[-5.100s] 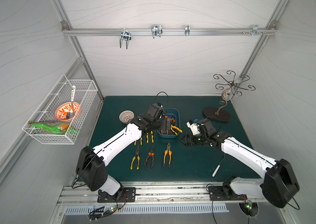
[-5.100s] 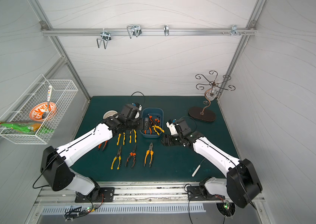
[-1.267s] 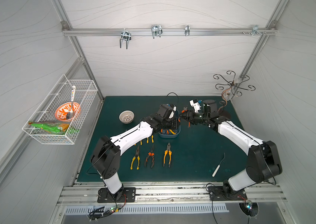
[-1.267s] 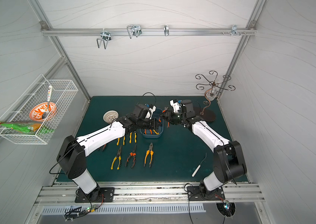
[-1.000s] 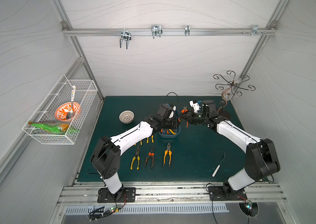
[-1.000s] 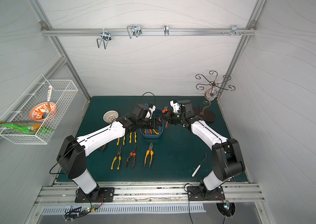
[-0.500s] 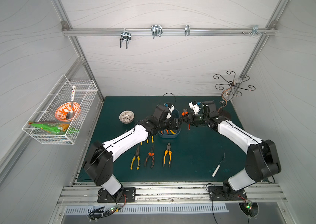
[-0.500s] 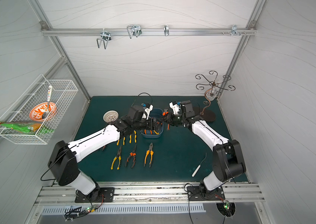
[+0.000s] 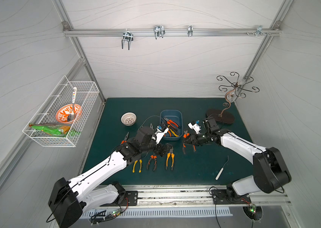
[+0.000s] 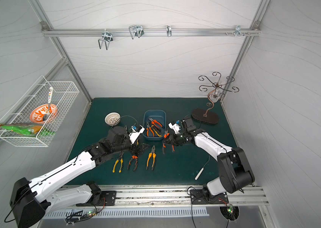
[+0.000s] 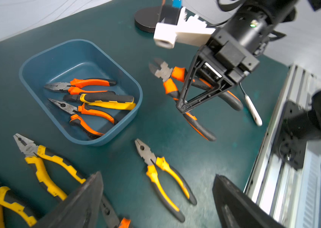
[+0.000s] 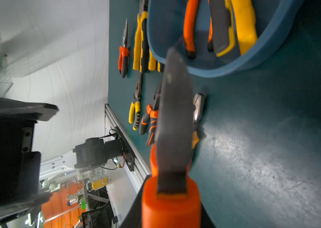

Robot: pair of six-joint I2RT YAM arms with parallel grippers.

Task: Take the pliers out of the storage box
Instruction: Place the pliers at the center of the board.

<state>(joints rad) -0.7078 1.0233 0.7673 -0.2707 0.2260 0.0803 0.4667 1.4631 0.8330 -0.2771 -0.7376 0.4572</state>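
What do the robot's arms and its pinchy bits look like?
The left arm and right arm have smooth white shells and chunky black joints. The left end effector and right end effector are black, with pointy triangular fingers. White camera blocks sit at the wrists, with thin black cables looping nearby.

The left gripper (image 10: pixel 141 149) has drawn back from the storage box (image 10: pixel 154 114) toward the surface's front edge, its jaws now spread wide over the laid-out pliers (image 9: pixel 169 159). The right gripper (image 9: pixel 187 140) has carried its orange-and-black pliers (image 11: pixel 168 86) from beside the box's far end to its near right corner.
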